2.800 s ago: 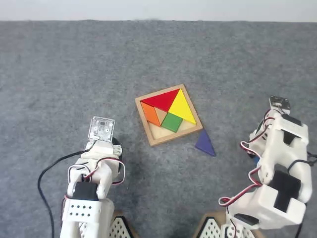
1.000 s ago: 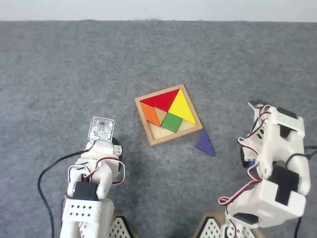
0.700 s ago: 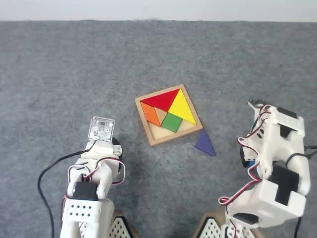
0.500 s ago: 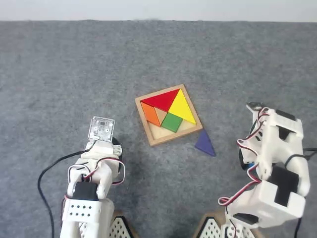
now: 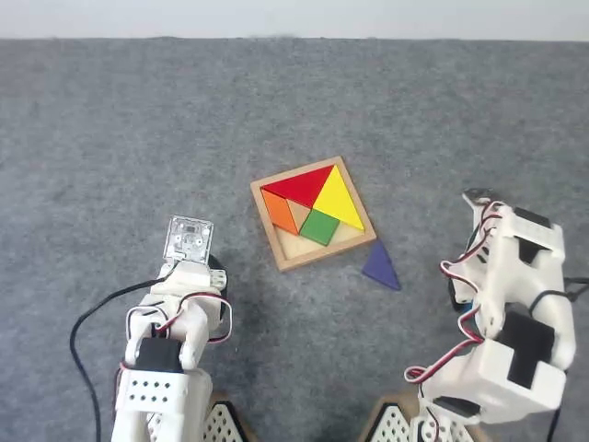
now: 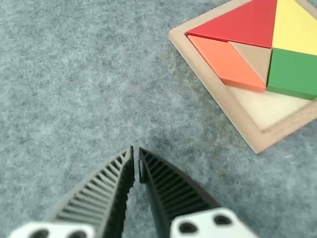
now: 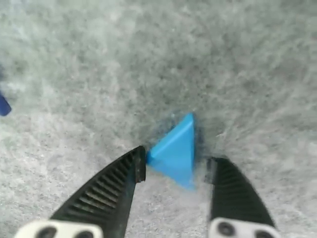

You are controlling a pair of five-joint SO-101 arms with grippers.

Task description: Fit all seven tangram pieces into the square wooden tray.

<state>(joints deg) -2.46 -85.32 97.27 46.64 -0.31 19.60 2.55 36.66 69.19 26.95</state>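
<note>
So, right claw (image 7: 176,164) straddles the small light-blue triangle piece (image 7: 174,148), jaws spread wide; left claw (image 6: 135,154) is clenched empty near the square wooden tray (image 6: 222,91).

open grey mat (image 5: 138,120) lies all round the wooden tray (image 5: 324,255). its raised rim and the purple triangle (image 5: 381,267) just beside it stand between the right arm (image 5: 506,304) and the tray's bare floor strip. the blue triangle (image 7: 174,150) sits between the right gripper (image 7: 173,171)'s spread fingers, seemingly touching one, with little room to spare.
</note>
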